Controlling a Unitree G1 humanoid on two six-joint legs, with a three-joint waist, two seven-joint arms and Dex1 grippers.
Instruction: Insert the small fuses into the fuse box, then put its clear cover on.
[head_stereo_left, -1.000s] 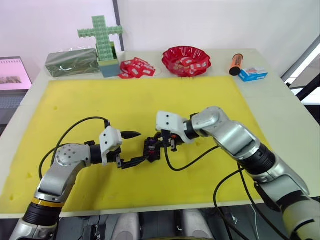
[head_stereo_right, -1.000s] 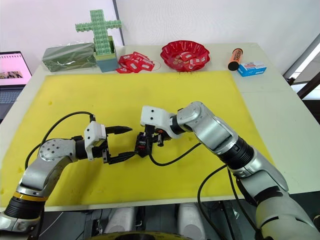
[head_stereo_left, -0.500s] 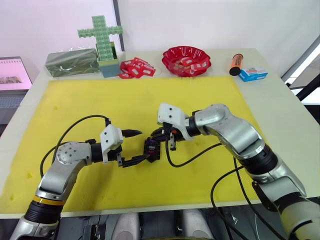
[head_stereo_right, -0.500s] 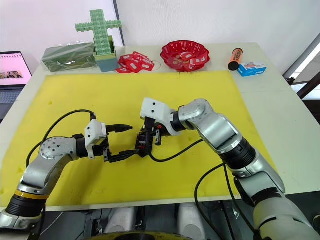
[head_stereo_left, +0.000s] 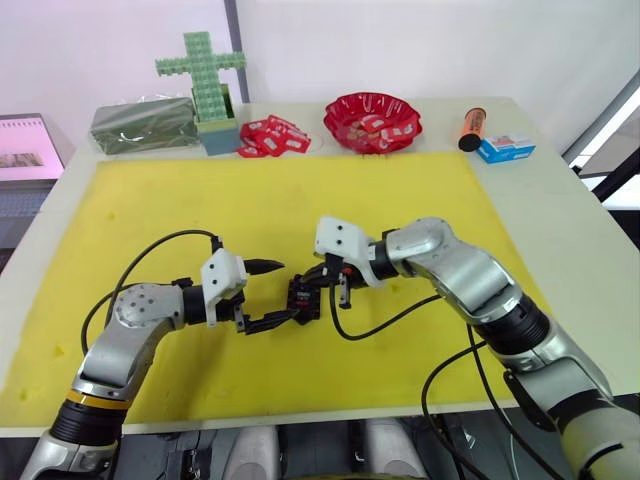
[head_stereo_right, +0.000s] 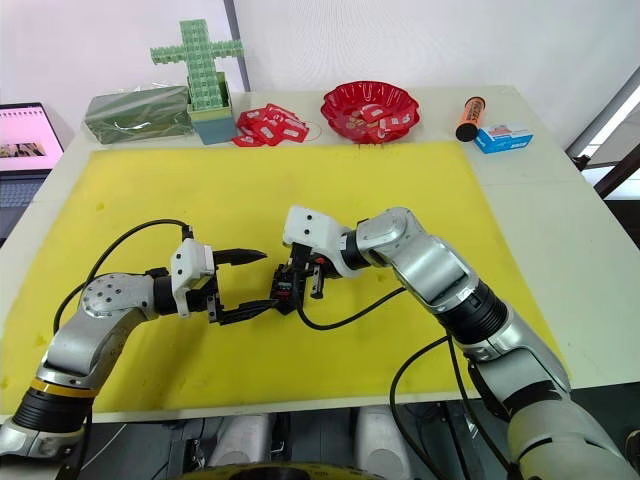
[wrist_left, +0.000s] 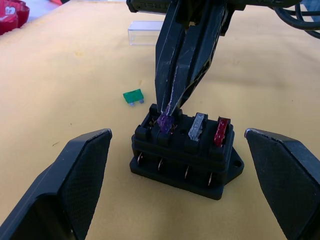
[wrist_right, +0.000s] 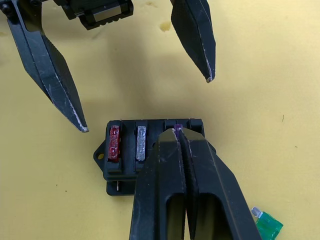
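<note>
Seating the purple fuse is the step in hand: right gripper is pinched tight on it, tip down over the third slot of the fuse box, which sits mid-way on the yellow mat. Red fuse and pale grey fuse already stand in their slots next to it; the end slot is empty. Left gripper is spread wide, fingers flanking the box, one tip at its edge, so it likely braces rather than clamps. Advice: push straight down along the slot, no tilt, and keep the box from sliding on the mat. Release only once the purple top sits level with its neighbours. Green fuse lies flat on the mat just beside the box, next up. Clear cover lies farther back, well apart.
</note>
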